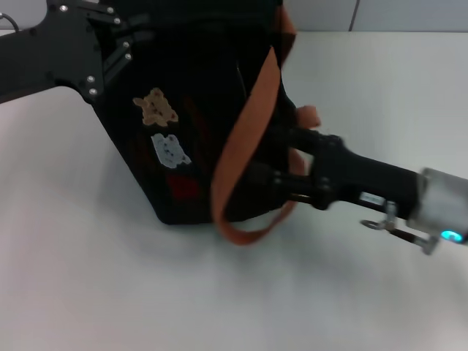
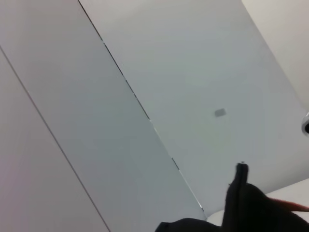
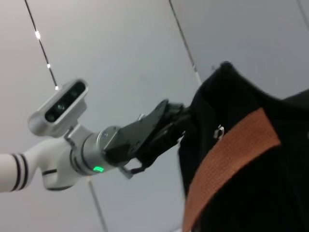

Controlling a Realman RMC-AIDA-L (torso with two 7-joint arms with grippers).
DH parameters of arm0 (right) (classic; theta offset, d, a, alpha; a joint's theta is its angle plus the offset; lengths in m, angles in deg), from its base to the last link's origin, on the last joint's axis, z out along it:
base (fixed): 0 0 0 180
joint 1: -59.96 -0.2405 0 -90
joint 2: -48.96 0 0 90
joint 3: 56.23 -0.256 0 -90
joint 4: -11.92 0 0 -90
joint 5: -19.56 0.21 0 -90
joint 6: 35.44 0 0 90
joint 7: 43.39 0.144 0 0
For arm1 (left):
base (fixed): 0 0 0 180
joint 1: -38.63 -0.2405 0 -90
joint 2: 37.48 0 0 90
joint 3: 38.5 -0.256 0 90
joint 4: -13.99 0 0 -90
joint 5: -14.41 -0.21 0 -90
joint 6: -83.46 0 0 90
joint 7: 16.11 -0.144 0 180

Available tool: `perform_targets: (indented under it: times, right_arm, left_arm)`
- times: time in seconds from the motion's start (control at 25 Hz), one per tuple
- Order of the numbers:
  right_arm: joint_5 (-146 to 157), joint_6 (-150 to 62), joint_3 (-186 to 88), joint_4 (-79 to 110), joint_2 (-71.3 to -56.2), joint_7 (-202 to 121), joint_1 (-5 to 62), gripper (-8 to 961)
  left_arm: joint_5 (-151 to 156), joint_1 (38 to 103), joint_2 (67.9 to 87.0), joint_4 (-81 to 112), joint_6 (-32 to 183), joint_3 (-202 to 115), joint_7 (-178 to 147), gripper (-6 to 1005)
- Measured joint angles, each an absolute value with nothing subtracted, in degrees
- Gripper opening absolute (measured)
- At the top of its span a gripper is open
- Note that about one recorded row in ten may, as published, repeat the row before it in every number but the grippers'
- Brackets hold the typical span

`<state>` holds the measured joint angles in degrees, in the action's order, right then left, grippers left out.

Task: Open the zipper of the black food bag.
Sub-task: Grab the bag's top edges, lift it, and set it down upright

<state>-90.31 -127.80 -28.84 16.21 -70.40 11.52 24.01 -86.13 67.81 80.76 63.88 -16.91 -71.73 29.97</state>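
Observation:
The black food bag point(image 1: 197, 95) stands tilted on the white table, its tan and pale bear patches facing me. Orange strap handles point(image 1: 245, 139) loop down its near side. My left gripper point(image 1: 126, 45) is at the bag's upper far-left corner, and in the right wrist view that left gripper point(image 3: 186, 126) is shut on the bag's point(image 3: 251, 193) fabric edge. A small silver-grey tab point(image 3: 219, 131), which looks like the zipper pull, sits on the black fabric close to that corner. My right gripper point(image 1: 287, 170) presses in at the bag's right side, beside a strap.
The white table point(image 1: 110, 292) spreads around the bag, with a pale wall point(image 1: 409, 14) at the back. The left wrist view shows wall panels point(image 2: 145, 96) and a bit of black bag fabric point(image 2: 251, 208).

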Motion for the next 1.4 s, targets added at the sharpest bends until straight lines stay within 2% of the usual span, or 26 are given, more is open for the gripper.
perform_targets:
  times: [0.12,0.52,1.08,1.4]
  right_arm:
    - [-87.59,-130.54,-30.04,19.84,-70.43,8.92,29.21,831]
    - [-74.29,-132.83,-30.28,18.33,-70.68,-11.76,34.39,831]
    - [-67.99,-125.10,-32.85,2.35,-70.93,-66.85,28.51,831]
    - [-68.55,-121.42,-33.76,-0.01,-70.92,-73.15,25.47,831]
  left_arm:
    - [-86.22,67.68,80.82,63.37,-16.92,-72.59,29.78,70]
    - [-86.50,67.77,80.82,60.12,-16.67,-74.18,27.50,67]
    - [-86.17,67.97,80.93,56.61,-16.37,-75.15,27.56,67]
    - [-86.12,68.05,81.02,55.61,-16.60,-75.14,28.08,67]
